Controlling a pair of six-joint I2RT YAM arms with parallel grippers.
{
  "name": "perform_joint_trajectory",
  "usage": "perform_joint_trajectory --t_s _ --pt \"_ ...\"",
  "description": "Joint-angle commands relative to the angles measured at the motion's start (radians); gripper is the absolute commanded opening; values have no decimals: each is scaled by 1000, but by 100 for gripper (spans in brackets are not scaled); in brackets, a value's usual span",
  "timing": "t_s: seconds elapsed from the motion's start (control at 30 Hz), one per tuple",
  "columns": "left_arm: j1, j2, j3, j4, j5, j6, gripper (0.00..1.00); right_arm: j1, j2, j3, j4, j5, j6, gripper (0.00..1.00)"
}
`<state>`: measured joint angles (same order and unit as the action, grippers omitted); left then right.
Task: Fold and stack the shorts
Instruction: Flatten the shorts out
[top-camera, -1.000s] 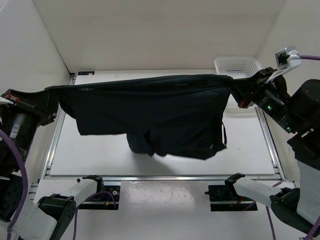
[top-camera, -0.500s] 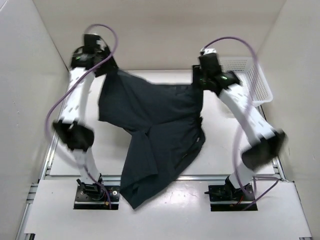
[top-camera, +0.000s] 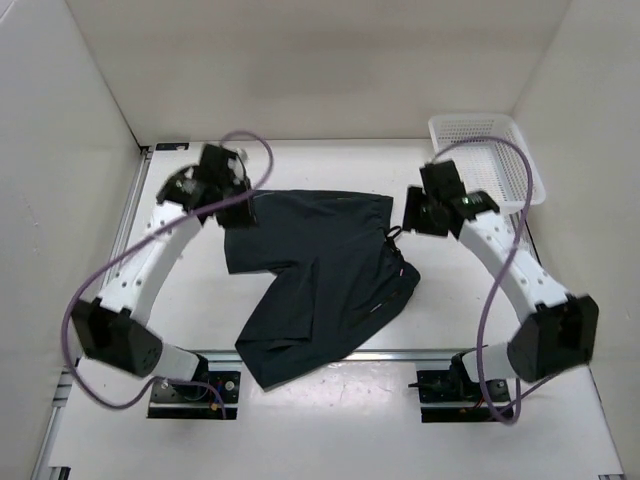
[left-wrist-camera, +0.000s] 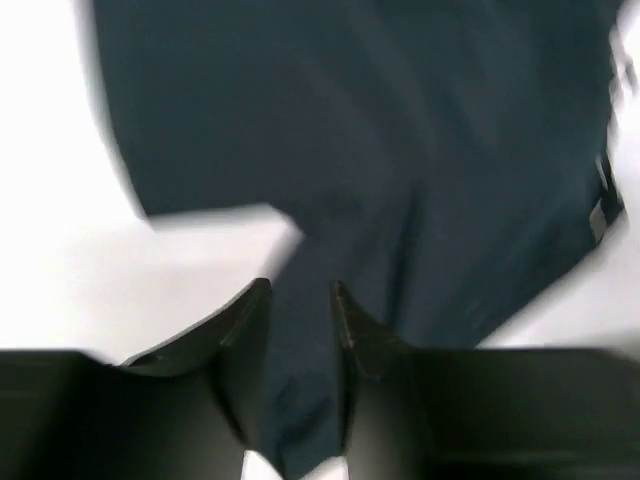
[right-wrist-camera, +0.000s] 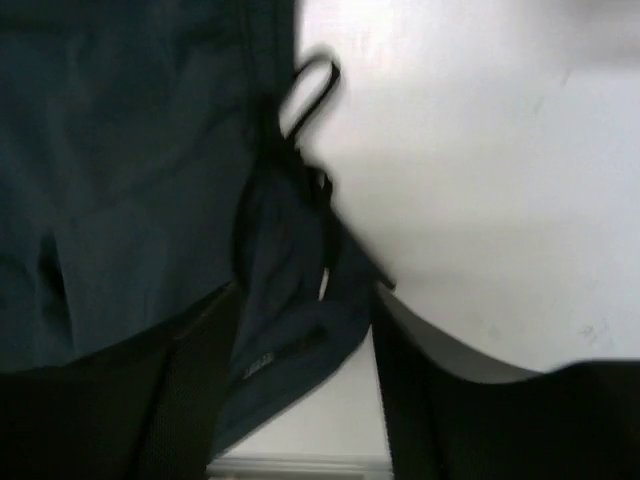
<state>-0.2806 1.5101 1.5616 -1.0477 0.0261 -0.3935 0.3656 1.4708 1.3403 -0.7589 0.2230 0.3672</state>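
Observation:
The dark navy shorts (top-camera: 320, 260) lie spread on the white table, waistband toward the right side. One leg trails over the near edge. My left gripper (top-camera: 240, 210) is over their far left corner. In the left wrist view its jaws (left-wrist-camera: 300, 295) stand a little apart, with the shorts' cloth (left-wrist-camera: 350, 150) showing in the gap. My right gripper (top-camera: 412, 213) is at the far right corner. In the right wrist view it (right-wrist-camera: 300, 295) is wide open above a loose fold of the shorts (right-wrist-camera: 120, 150), near the black drawstring loop (right-wrist-camera: 310, 80).
A white mesh basket (top-camera: 480, 120) stands at the back right corner, just behind the right arm. White walls close in the left, back and right sides. A metal rail (top-camera: 480, 352) runs along the table's near edge.
A second ago both grippers held the shorts stretched high in the air. They swung to the far side and lowered; the shorts now lie on the table and both jaws have opened.

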Motion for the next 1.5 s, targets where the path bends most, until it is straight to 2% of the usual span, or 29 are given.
perform_joint_trajectory --t_s 0.0,0.03,0.07,0.1,0.13,0.2,0.23,0.27,0.33,0.37,0.4,0.47,0.57,0.6,0.67,0.7,0.77,0.87,1.03,1.07,1.23,1.27,1.37,1.4,1.47 --pt "-170 -34 -217 67 78 -45 36 -20 -125 -217 29 -151 111 58" --pt "-211 -50 -306 80 90 -79 35 -20 -154 -263 29 -172 133 51" --pt "-248 -50 -345 101 90 -102 38 -30 -215 -347 29 -215 157 41" --pt "-277 -50 -380 113 90 -125 41 -30 -248 -389 29 -235 205 34" --pt "-323 -50 -447 130 90 -164 49 -30 -303 -424 29 -247 228 29" --pt "-357 -22 -501 185 109 -200 62 -30 -351 -518 29 -261 281 28" --pt "-389 -11 -523 207 123 -209 67 -40 -383 -542 38 -261 292 35" --pt "-403 4 -555 230 132 -226 74 -40 -395 -582 38 -261 292 64" --pt "-437 73 -564 270 132 -237 74 -50 -405 -605 38 -261 303 77" --pt "-437 99 -564 270 98 -248 71 -50 -405 -606 38 -273 303 80" --pt "-446 122 -564 270 80 -248 63 -50 -405 -618 38 -274 303 82" --pt "-447 151 -564 279 69 -258 56 -50 -405 -618 38 -274 303 83" --pt "-447 162 -555 279 43 -258 54 -59 -415 -627 38 -254 303 85" --pt "-447 176 -555 279 43 -248 54 -59 -415 -627 38 -254 303 89" --pt "-447 211 -555 279 34 -239 45 -59 -415 -638 38 -254 303 92" --pt "-447 220 -546 279 34 -239 36 -59 -405 -647 47 -254 303 95" --pt "-436 220 -546 279 34 -239 10 -59 -393 -658 73 -266 303 95" --pt "-436 141 -546 250 34 -239 10 -59 -373 -681 122 -298 321 95" --pt "-416 33 -526 150 21 -239 10 -88 -297 -702 219 -332 332 86" --pt "-416 18 -526 140 21 -239 10 -97 -258 -702 236 -341 332 80" --pt "-353 -68 -526 101 48 -200 10 -122 -135 -713 361 -372 323 64" --pt "-342 -77 -526 88 48 -200 10 -122 -101 -701 372 -372 323 50" --pt "-275 -111 -526 57 48 -179 10 -122 -46 -676 401 -363 312 22" --pt "-252 -120 -526 57 57 -179 10 -122 -34 -659 402 -363 302 4" --pt "-179 -140 -526 46 46 -166 10 -131 -24 -647 383 -335 302 0"
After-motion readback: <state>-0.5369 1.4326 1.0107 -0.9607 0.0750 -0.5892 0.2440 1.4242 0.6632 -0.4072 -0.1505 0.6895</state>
